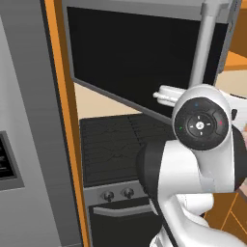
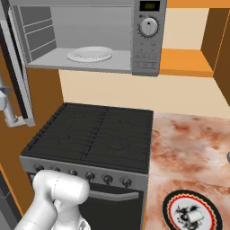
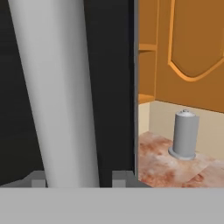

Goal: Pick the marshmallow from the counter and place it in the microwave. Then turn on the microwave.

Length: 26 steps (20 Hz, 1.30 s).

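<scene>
The microwave [image 2: 146,49] hangs open above the stove, with a round white plate [image 2: 90,55] inside. Its dark glass door [image 1: 135,53] swings out to the left, and the grey bar handle [image 1: 206,43] runs down it. In the hand view that handle [image 3: 57,87] rises very close between my gripper's [image 3: 78,179] two fingertips; a gap shows on the right side, so the gripper is open and holds nothing. The marshmallow [image 2: 195,217], a small off-white lump, lies on a black-and-red rimmed plate [image 2: 173,204] on the mottled counter [image 2: 188,148], far from my gripper.
A black stovetop [image 2: 94,134] with knobs below sits under the microwave. A grey canister [image 3: 184,135] stands on the counter by the back wall. A tall grey appliance front [image 1: 24,120] and an orange panel edge [image 1: 65,120] close off the left side.
</scene>
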Tool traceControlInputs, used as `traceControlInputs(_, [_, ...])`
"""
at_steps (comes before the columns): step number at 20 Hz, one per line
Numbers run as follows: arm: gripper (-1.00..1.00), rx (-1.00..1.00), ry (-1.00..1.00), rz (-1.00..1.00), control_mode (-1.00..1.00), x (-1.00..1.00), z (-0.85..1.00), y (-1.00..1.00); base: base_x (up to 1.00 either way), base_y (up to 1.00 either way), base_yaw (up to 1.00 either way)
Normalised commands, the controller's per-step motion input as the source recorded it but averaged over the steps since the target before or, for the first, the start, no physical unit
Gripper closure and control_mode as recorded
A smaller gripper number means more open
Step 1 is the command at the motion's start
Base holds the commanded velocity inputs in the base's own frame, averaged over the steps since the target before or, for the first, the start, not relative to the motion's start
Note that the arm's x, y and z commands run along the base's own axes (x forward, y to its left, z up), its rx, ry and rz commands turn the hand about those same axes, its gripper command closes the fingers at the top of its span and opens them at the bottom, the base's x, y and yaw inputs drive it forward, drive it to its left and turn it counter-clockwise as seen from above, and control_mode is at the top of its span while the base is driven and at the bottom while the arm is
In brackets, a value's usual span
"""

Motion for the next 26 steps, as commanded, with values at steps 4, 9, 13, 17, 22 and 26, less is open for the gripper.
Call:
traceControlInputs(4, [1.00,-0.01,0.00,0.00,-1.00,-0.38,-0.08,0.08,0.00,0.00,0.00])
traceControlInputs(9, [1.00,-0.01,0.00,0.00,-1.00,-0.39,-0.08,0.07,0.00,0.00,0.00])
traceControlInputs(13, [1.00,-0.02,0.00,0.00,-1.00,-0.37,-0.11,0.10,0.00,0.00,0.00])
traceControlInputs(17, [1.00,-0.03,0.00,0.00,-1.00,-0.32,-0.12,0.12,0.00,0.00,0.00])
traceControlInputs(22, [1.00,-0.03,0.00,0.01,-1.00,-0.32,-0.09,0.12,0.00,0.00,0.00])
traceControlInputs(26, [1.00,-0.03,0.00,0.01,-1.00,-0.32,-0.09,0.15,0.00,0.00,0.00])
